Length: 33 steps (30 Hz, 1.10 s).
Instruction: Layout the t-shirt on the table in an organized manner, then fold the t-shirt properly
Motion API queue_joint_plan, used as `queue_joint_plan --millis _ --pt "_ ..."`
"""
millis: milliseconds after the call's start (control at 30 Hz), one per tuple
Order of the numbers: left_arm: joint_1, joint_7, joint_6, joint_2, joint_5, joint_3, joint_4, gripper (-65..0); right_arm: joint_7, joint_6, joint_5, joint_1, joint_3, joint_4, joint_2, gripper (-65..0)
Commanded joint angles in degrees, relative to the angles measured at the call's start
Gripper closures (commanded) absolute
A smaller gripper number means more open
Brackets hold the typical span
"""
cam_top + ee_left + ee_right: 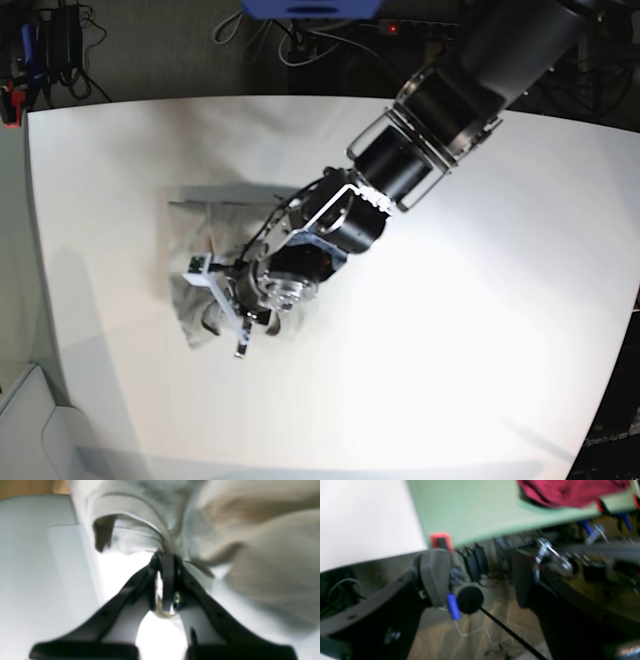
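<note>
The t-shirt [200, 225] lies bunched at the table's [450, 350] centre-left, light grey-beige and crumpled. The long arm reaching in from the upper right ends in my left gripper [222, 300], low over the cloth's near side. In the left wrist view the left gripper [166, 560] is shut on a pinched fold of the t-shirt [275, 567], which spreads above and to the right of the fingers. My right gripper [480, 578] appears only in its own wrist view, open with nothing between its fingers, facing past the white table [357, 517].
Beyond the white table stands a green surface [475, 510] with a red cloth [570, 492] on it and a red clamp [440, 541] at its corner. Cables, power bricks and a black round-headed stand [470, 600] sit on the floor. The table's left edge [30, 250] is near the shirt.
</note>
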Motion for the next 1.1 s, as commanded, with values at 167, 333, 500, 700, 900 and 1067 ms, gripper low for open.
queue_joint_plan --millis 167,333,500,700,900,1067 --pt "-1.97 -0.4 1.18 0.84 0.3 -0.55 -0.05 -3.9 0.68 0.6 -0.29 -0.48 -1.69 0.87 1.15 -40.7" --pt "-2.85 -0.66 8.74 0.84 0.03 -0.73 0.04 -26.1 0.68 0.6 -0.29 -0.56 -3.89 0.87 1.15 -40.7" --pt "-2.94 -0.75 22.71 0.84 -0.05 -0.73 0.39 -43.5 0.6 0.6 -0.29 -0.65 -4.41 0.87 1.15 -40.7" --pt "0.49 -0.57 25.35 0.84 -1.02 -10.84 6.46 -45.8 0.68 0.6 -0.29 1.37 -4.5 1.05 1.15 -40.7" --pt "9.81 -0.04 16.91 0.84 -10.52 -31.93 19.91 -45.6 0.16 0.6 -0.29 8.67 -7.93 0.96 1.15 -40.6" --pt "19.13 -0.04 11.81 0.84 -11.66 -46.97 25.09 -34.5 0.16 0.6 -0.29 14.29 -20.33 0.96 -0.44 -40.1"
